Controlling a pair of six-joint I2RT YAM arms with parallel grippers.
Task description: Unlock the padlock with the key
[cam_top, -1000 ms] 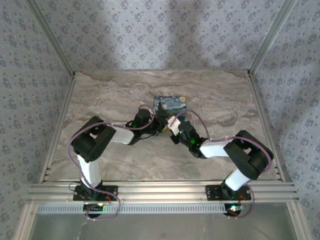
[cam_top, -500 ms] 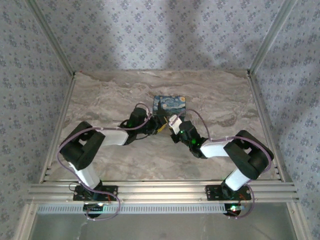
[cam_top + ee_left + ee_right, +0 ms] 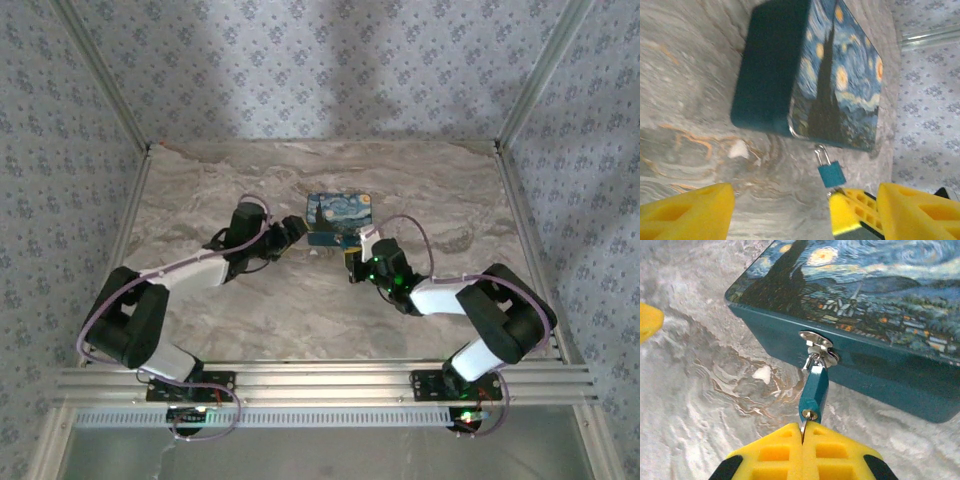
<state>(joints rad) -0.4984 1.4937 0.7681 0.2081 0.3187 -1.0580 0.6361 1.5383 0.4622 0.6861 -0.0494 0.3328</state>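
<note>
Whereas a second ago the left gripper (image 3: 290, 232) sits almost closed against the near edge of the flat dark-blue tin printed with yellow Starry Night swirls (image 3: 338, 208), the overhead view now shows it drawn back to the left of that tin on the grey marbled table (image 3: 200, 190). The right gripper (image 3: 352, 246) stays at the tin's near edge. From the left wrist, the yellow fingers (image 3: 687, 212) stand wide apart with nothing between them, and the small teal padlock (image 3: 831, 175) hangs by its silver shackle from the tin's front, just beyond them. From the right wrist, that gripper's fingers are pressed fully together on the slim silvery key (image 3: 803, 429), whose tip sits in the keyhole at the padlock's lower end. By the look of it the left has finished steadying and the key is turned, so taking off the padlock is what remains; the shackle is threaded through the hasp (image 3: 819, 347)
</note>
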